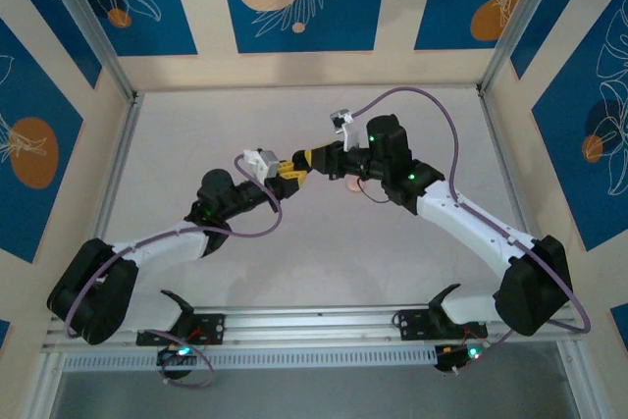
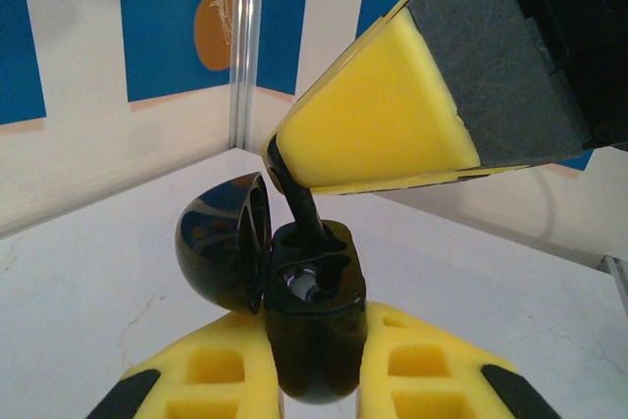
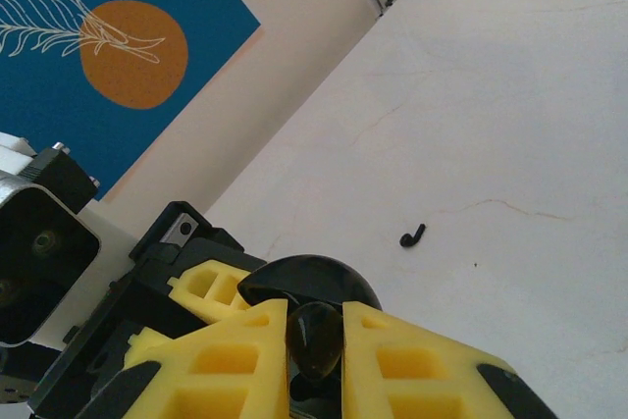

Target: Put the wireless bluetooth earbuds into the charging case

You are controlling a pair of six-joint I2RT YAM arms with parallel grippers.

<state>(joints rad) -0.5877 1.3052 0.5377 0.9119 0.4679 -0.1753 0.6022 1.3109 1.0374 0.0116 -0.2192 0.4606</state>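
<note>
Near the middle of the worktop (image 1: 196,134), a little toward its far edge, the left pincer (image 2: 316,345) is clamped on the black charging case (image 2: 316,291), whose lid (image 2: 221,242) is swung open to one side. The right pincer (image 3: 314,326) is closed on one earbud (image 2: 299,198), its stem angled down with the tip at a socket of the case. The second earbud (image 3: 413,235) lies loose on the bare worktop, well apart from both pincers.
</note>
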